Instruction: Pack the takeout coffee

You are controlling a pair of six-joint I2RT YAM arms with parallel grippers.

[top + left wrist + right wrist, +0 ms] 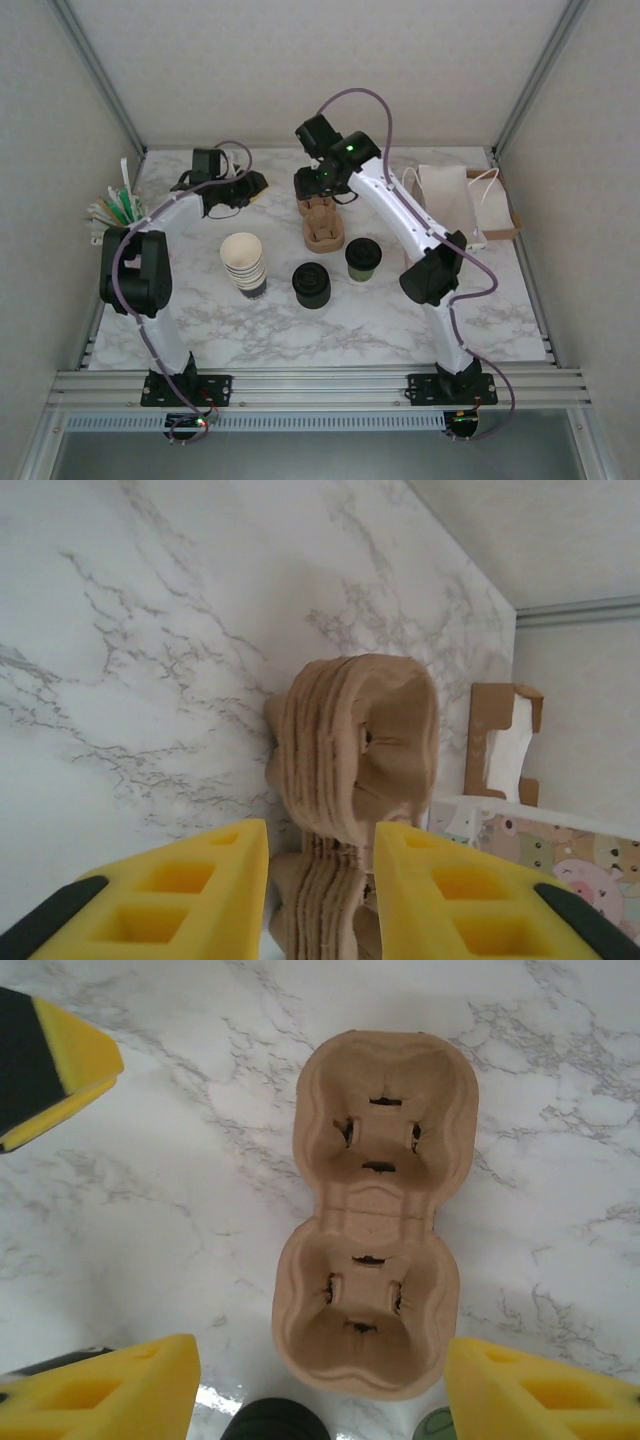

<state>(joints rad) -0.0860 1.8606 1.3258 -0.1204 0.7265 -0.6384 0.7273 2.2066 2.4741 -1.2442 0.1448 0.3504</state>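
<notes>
Two grippers flank the carrier stack: left gripper part-open left of it, empty; right gripper wide, empty. Just lower right stands the takeout coffee, nearer the right gripper.

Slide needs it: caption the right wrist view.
Right hand open above a stack of two-cup pulp carriers on marble table.

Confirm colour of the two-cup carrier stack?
The carrier stack is plain tan-brown moulded pulp, no print. It shows best in the right wrist view.

lid stack cropped, takeout coffee cropped
</notes>
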